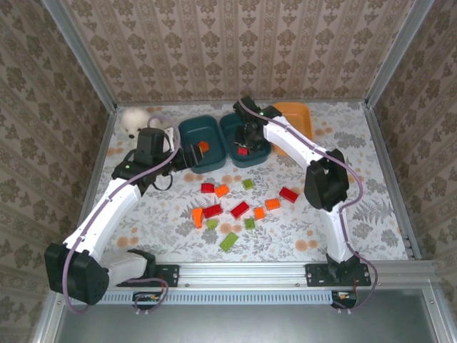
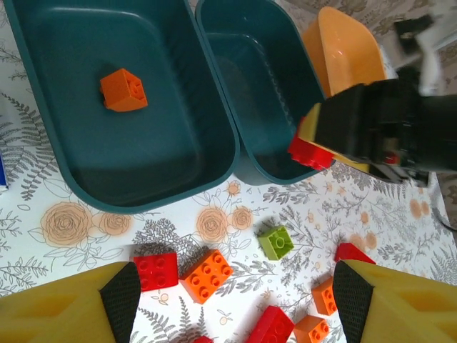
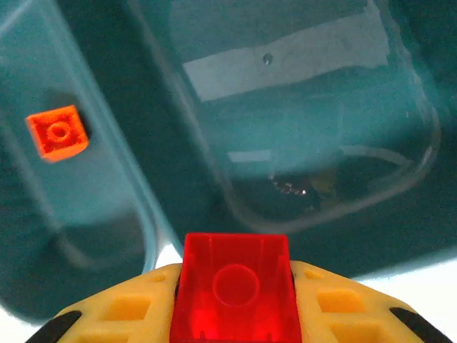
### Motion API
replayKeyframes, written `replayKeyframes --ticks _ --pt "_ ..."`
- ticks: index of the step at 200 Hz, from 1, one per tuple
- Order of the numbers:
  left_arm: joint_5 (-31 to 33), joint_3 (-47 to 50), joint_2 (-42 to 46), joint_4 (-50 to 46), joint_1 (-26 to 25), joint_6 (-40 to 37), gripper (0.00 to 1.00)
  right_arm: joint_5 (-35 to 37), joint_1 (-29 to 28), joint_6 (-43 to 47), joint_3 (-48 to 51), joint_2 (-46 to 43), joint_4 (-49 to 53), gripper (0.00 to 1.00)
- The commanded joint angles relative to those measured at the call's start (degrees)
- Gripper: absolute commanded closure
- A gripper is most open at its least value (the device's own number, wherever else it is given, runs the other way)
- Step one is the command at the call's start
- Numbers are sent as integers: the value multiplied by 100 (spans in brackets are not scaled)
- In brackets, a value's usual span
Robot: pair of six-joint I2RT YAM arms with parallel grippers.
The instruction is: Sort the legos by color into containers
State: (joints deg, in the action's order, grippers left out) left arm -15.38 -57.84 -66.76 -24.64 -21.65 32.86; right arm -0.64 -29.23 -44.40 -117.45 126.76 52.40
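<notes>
My right gripper [image 1: 246,146] is shut on a red lego [image 3: 237,289] and hangs over the near end of the right teal container [image 1: 230,128]. The left wrist view catches that red lego [image 2: 310,151] at the right container's [image 2: 257,86] rim. One orange lego [image 1: 204,146] lies in the left teal container [image 1: 191,128]. The orange container [image 1: 296,114] stands farthest right. My left gripper [image 2: 235,296] is open above loose legos: a red one [image 2: 156,271], an orange one [image 2: 207,275] and a green one [image 2: 275,242]. Several more legos [image 1: 240,209] lie scattered mid-table.
A white plush dog [image 1: 133,120] sits at the back left corner. A blue and white item [image 2: 3,171] lies beside the left container. Metal frame rails [image 1: 385,164] and patterned walls close in the table.
</notes>
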Motion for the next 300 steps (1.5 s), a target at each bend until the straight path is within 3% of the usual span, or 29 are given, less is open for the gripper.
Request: replayKeyframes --ticks 1,56,114,132,155,194,247,276,300 --pt "79 -182 15 120 55 81 25 -70 143 360 -646 560 158 71" --pt "52 -56 62 13 55 88 25 -480 304 376 -1624 1645 457 69" --pt "117 31 111 -26 56 141 26 -634 300 213 -1905 1831 723 59" --pt "146 38 120 -21 55 153 26 -654 313 255 -2087 1741 856 47" --pt "183 53 137 -14 47 183 26 -570 347 279 -2127 1377 904 40" --pt "270 -8 140 -139 3 27 26 7 386 477 -2030 301 951 44" --pt "413 -210 49 -680 -228 -463 26 512 127 1309 472 -2461 -861 44" --pt "606 -157 40 -1031 -549 -667 28 45 -101 1689 2347 -3795 -1807 40" --pt "970 4 27 -1453 -868 -628 29 -427 -267 1747 3622 -4504 -1875 39"
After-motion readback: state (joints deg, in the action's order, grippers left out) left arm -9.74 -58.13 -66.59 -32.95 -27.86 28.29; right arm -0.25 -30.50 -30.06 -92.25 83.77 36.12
